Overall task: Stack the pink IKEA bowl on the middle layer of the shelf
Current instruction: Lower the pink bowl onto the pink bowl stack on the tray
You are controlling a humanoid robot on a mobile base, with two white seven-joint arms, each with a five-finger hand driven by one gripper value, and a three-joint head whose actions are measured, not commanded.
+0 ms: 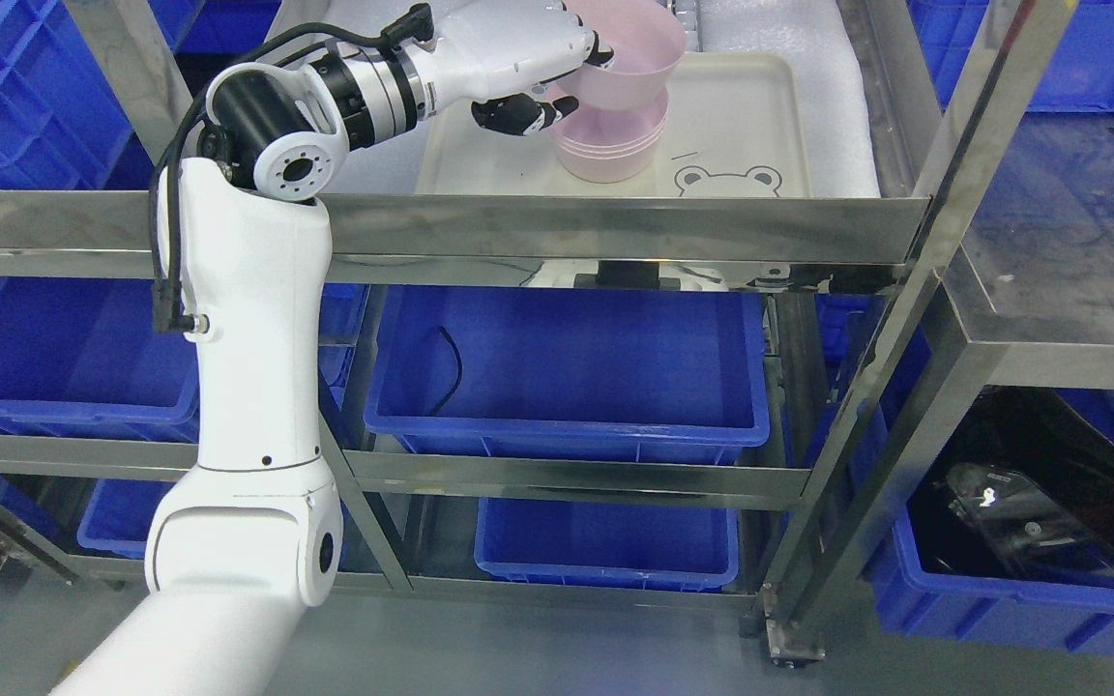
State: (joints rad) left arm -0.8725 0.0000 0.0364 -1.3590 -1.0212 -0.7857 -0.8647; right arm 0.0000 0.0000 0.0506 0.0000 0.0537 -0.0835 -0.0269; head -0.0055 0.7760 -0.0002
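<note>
The left hand (542,82) pinches one pink bowl (630,58) by its rim, holding it tilted just above a stack of pink bowls (608,145) on the cream tray (741,116). The bowl looks light, stiff, smooth plastic, so the rim seems the best hold. The stack shows roughly three rims; the exact count is unclear.

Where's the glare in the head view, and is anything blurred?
Head view: bright reflections streak the steel shelf rail and right post; the pink bowl in the left hand is sharp, no motion blur; the black items in the right bin are dim and glossy.
</note>
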